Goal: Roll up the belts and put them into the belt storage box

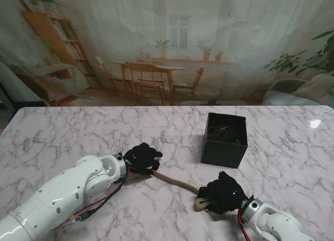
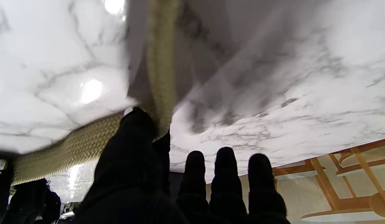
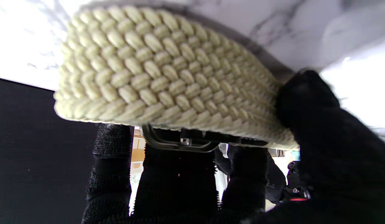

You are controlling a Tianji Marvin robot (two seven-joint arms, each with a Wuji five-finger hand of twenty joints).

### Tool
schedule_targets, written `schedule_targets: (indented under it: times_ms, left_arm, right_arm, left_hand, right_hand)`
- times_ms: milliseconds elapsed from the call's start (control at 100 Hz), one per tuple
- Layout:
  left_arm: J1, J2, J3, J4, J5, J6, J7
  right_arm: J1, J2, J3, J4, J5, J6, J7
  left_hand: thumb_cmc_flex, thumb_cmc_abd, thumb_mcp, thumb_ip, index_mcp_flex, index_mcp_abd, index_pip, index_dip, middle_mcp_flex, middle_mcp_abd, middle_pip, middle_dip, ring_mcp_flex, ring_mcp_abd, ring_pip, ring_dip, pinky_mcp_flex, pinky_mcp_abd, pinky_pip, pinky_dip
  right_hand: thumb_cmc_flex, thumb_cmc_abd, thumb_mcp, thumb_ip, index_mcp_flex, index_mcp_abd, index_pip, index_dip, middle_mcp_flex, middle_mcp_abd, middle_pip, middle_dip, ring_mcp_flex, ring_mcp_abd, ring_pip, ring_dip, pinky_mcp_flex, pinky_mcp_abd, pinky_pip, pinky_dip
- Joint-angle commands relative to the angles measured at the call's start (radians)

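Nearer to me than the black belt storage box (image 1: 224,145), the right hand (image 1: 223,193) is pinching the cream woven belt (image 1: 177,181)'s rolled end; the left hand (image 1: 142,158) is closing on its other end. No writing is showing.

Belt (image 1: 175,180) ends hidden under both hands; box (image 1: 225,140) contents too dark to ID.

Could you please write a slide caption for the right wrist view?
Right robot hand grips the rolled end of the woven cream belt against the marble table.
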State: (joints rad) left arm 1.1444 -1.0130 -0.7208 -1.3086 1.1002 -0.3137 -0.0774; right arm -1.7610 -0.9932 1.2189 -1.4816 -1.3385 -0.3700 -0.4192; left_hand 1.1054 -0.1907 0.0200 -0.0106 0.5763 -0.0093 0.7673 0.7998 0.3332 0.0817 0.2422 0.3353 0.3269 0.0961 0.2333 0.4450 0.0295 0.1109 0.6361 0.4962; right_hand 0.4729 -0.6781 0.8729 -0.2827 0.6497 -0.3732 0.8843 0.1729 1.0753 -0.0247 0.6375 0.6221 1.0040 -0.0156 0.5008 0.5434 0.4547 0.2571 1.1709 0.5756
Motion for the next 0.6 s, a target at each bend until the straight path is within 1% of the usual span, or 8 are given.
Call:
schedule_targets:
  times_ms: [0,170,280,310,350,430,450,590]
  left_arm:
    - [0.019,0.02,-0.025,0.0,0.025,-0.003,-0.022]
    - [0.058,0.023,-0.074,-0.015,0.048,0.007,-0.026]
    - [0.064,0.019,-0.081,-0.02,0.018,0.01,-0.045]
    - [0.062,0.019,-0.079,-0.019,0.013,0.01,-0.05]
    - [0.059,0.019,-0.076,-0.018,0.008,0.01,-0.055]
    - [0.054,0.017,-0.069,-0.013,0.0,0.011,-0.055]
    - [0.053,0.017,-0.068,-0.013,-0.001,0.012,-0.054]
    - [0.051,0.014,-0.061,-0.006,-0.009,0.024,-0.042]
  right_arm:
    - [-0.007,0.0,0.0,0.0,-0.001,0.008,0.004]
    - [-0.006,0.0,-0.002,0.0,-0.001,0.009,0.007]
    - [-0.005,0.0,-0.002,0.0,-0.002,0.008,0.007]
    - [-0.005,0.0,-0.002,0.0,-0.002,0.009,0.007]
    - [-0.005,0.0,-0.002,0.0,-0.001,0.009,0.007]
    - [-0.006,-0.001,-0.001,0.0,0.0,0.011,0.006]
    - [-0.006,-0.001,-0.001,0.001,0.001,0.012,0.006]
    - [-0.006,-0.002,-0.003,0.002,0.005,0.016,0.006]
  left_hand:
    - [0.077,-0.024,0.04,0.005,0.032,0.041,0.039,0.024,0.024,0.008,0.016,0.022,0.016,0.009,0.018,0.021,-0.001,-0.007,0.033,0.02]
    - [0.079,-0.019,0.041,0.006,0.023,0.021,0.007,0.046,0.113,0.019,0.049,0.065,0.084,0.029,0.046,0.053,0.03,0.014,0.087,0.034]
    - [0.127,-0.037,0.053,0.014,-0.013,-0.04,-0.23,-0.191,0.259,0.009,0.112,0.135,0.208,0.051,0.137,0.154,0.086,0.039,0.186,0.091]
    - [0.125,-0.041,0.061,0.014,0.0,-0.043,-0.267,-0.201,0.271,0.006,0.125,0.194,0.219,0.05,0.15,0.195,0.094,0.039,0.209,0.114]
    - [0.132,-0.049,0.077,0.013,0.022,-0.046,-0.297,-0.212,0.358,0.003,0.1,0.37,0.271,0.05,0.196,0.255,0.128,0.037,0.267,0.156]
    - [0.165,-0.055,0.088,0.012,0.07,-0.045,-0.265,-0.205,0.485,0.002,0.038,0.489,0.343,0.05,0.256,0.32,0.195,0.027,0.357,0.206]
    - [0.181,-0.056,0.089,0.012,0.1,-0.037,-0.235,-0.208,0.557,-0.028,-0.009,0.532,0.377,0.052,0.278,0.338,0.223,0.025,0.388,0.219]
    - [0.186,-0.056,0.131,0.008,0.201,-0.032,-0.16,-0.248,0.646,-0.02,0.013,0.536,0.464,0.107,0.374,0.398,0.329,0.019,0.505,0.256]
  right_hand:
    - [0.086,0.059,0.077,0.013,0.041,-0.104,0.076,0.012,0.039,-0.055,0.011,0.007,-0.007,-0.016,-0.041,-0.013,-0.02,0.005,-0.008,-0.009]
    - [0.088,0.064,0.077,0.014,0.041,-0.104,0.075,0.011,0.043,-0.055,0.009,0.004,-0.008,-0.016,-0.042,-0.014,-0.026,0.01,-0.012,-0.009]
    - [0.087,0.07,0.075,0.014,0.042,-0.102,0.076,0.011,0.044,-0.055,0.008,0.004,-0.009,-0.017,-0.042,-0.014,-0.027,0.01,-0.014,-0.009]
    - [0.086,0.072,0.074,0.013,0.042,-0.101,0.076,0.011,0.043,-0.055,0.008,0.003,-0.011,-0.017,-0.043,-0.015,-0.029,0.01,-0.015,-0.009]
    - [0.086,0.073,0.073,0.013,0.042,-0.098,0.076,0.011,0.042,-0.054,0.007,0.003,-0.013,-0.015,-0.044,-0.015,-0.032,0.012,-0.017,-0.009]
    - [0.087,0.076,0.072,0.014,0.043,-0.097,0.076,0.011,0.042,-0.054,0.008,0.003,-0.014,-0.015,-0.046,-0.016,-0.034,0.016,-0.02,-0.01]
    - [0.087,0.076,0.072,0.014,0.043,-0.096,0.076,0.011,0.042,-0.054,0.008,0.002,-0.015,-0.015,-0.046,-0.017,-0.035,0.016,-0.021,-0.01]
    - [0.087,0.081,0.069,0.014,0.043,-0.096,0.075,0.01,0.041,-0.052,0.007,0.001,-0.016,-0.014,-0.048,-0.018,-0.037,0.019,-0.025,-0.011]
